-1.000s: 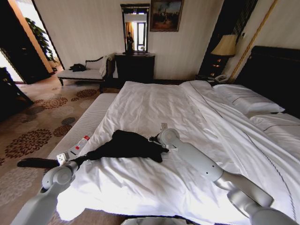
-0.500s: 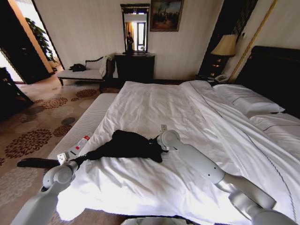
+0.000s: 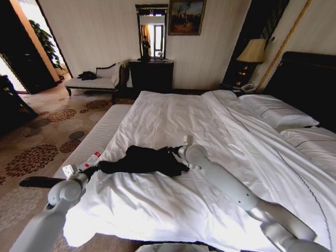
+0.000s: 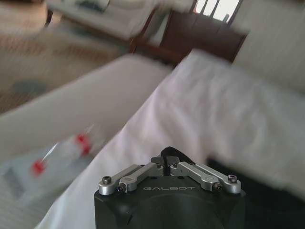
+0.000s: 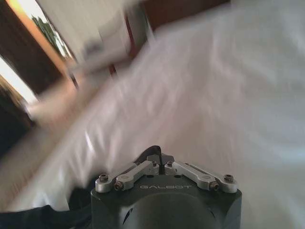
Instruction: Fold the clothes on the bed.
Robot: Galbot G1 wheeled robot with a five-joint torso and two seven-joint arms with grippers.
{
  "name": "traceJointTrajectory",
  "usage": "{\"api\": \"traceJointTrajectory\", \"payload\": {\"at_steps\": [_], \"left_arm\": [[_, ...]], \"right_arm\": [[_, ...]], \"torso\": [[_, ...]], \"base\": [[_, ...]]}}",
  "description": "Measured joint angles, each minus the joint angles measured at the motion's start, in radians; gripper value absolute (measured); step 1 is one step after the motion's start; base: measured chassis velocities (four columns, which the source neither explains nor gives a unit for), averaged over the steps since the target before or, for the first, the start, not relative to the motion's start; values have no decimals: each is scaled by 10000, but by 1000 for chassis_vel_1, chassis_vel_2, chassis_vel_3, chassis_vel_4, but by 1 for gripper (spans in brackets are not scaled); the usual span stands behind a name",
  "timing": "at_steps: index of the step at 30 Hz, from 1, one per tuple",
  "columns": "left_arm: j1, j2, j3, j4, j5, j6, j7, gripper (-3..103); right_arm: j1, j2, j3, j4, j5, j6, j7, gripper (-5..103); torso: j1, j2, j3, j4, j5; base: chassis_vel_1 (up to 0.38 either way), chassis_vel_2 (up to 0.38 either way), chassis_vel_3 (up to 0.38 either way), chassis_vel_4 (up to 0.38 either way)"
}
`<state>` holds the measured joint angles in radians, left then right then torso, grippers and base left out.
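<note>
Both grippers have moved upward, the right one having just closed on the T-shirt (image 3: 140,160).
Left gripper (image 3: 86,171) pinches its left end at the bed's left edge, right gripper (image 3: 177,152) its right end, jaws closed on fabric. Keep tension even and both ends level so nothing bunches.

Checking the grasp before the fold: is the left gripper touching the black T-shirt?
Touching. In the left wrist view the left gripper is shut on a pinch of the black T-shirt.

A black T-shirt (image 3: 142,160) lies crumpled on the white-duveted bed (image 3: 173,118).
</note>
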<state>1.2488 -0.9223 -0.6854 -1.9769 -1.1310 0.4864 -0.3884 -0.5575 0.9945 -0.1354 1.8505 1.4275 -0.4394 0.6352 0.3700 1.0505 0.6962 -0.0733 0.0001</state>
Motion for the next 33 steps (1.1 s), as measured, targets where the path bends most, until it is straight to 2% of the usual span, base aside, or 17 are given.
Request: {"api": "traceJointTrajectory", "payload": {"at_steps": [3,4,8,9,10,11,14,15,18,20,22,24,25,29,30,33], "left_arm": [[-731,48,75,-469,29,-753,375,1],[-731,48,75,-469,29,-753,375,1],[-1308,40,97,-1133,40,-1330,745,1],[-1308,40,97,-1133,40,-1330,745,1],[-1384,40,87,-1311,40,-1443,814,1],[-1397,43,81,-1355,40,-1474,831,1],[-1431,313,-90,-1906,55,-1770,1090,1],[-1431,313,-90,-1906,55,-1770,1090,1],[-1504,926,-355,-2418,71,-1901,1209,1],[-1544,1067,-413,-2517,71,-1919,1211,1],[-1859,1803,-706,-2919,-86,-1963,1034,1],[-2204,2373,-961,-3102,-494,-1973,799,1],[-2204,2373,-961,-3102,-494,-1973,799,1],[-3071,3500,-1410,-3211,-1710,-1975,460,1],[-3071,3500,-1410,-3211,-1710,-1975,460,1],[-3795,4507,-1941,-3378,-2877,-1967,210,1]], "right_arm": [[-772,-501,964,380,-1328,1473,-1935,0],[-772,-501,964,380,-1328,1473,-1935,0],[-2039,-965,2484,913,-2926,3108,-4001,0],[-2039,-965,2484,913,-2926,3108,-4001,0],[-2493,-1070,2953,1021,-3509,3536,-4550,0],[-2647,-1102,3120,1061,-3688,3663,-4719,0],[-3849,-1400,4505,1731,-4546,4642,-5658,0],[-3849,-1400,4505,1731,-4546,4642,-5658,0],[-4587,-1645,5560,2503,-4871,5437,-6074,0],[-4687,-1703,5712,2656,-4927,5593,-6106,0],[-4946,-1992,6240,3344,-4992,5977,-6009,0],[-4972,-2335,6527,3829,-4915,6054,-5716,0],[-4972,-2335,6527,3829,-4915,6054,-5716,0],[-4826,-3314,7302,4688,-4158,6006,-5124,0],[-4826,-3314,7302,4688,-4158,6006,-5124,0],[-4974,-4225,8507,5282,-3277,5882,-4813,0]], "torso": [[0,0,0,-1,3],[0,0,0,-1,3],[0,-1,0,0,3],[0,-1,0,0,3],[0,0,-1,1,3],[0,0,0,1,3],[0,0,-1,-1,2],[0,0,-1,-1,2],[-1,0,-2,0,2],[-1,0,-1,0,1],[-1,0,-1,2,0],[-1,0,-2,2,-1],[-1,0,-2,2,-1],[0,0,-1,2,0],[0,0,-1,2,0],[-1,0,-1,2,-2]], "base": [[0,0,0,0],[0,0,0,0],[0,0,0,0],[0,0,0,0],[0,0,0,0],[0,0,0,0],[0,0,0,0],[0,0,0,0],[0,0,0,0],[0,0,0,0],[0,0,0,0],[0,0,0,0],[0,0,0,0],[0,0,0,0],[0,0,0,0],[0,0,0,0]]}}
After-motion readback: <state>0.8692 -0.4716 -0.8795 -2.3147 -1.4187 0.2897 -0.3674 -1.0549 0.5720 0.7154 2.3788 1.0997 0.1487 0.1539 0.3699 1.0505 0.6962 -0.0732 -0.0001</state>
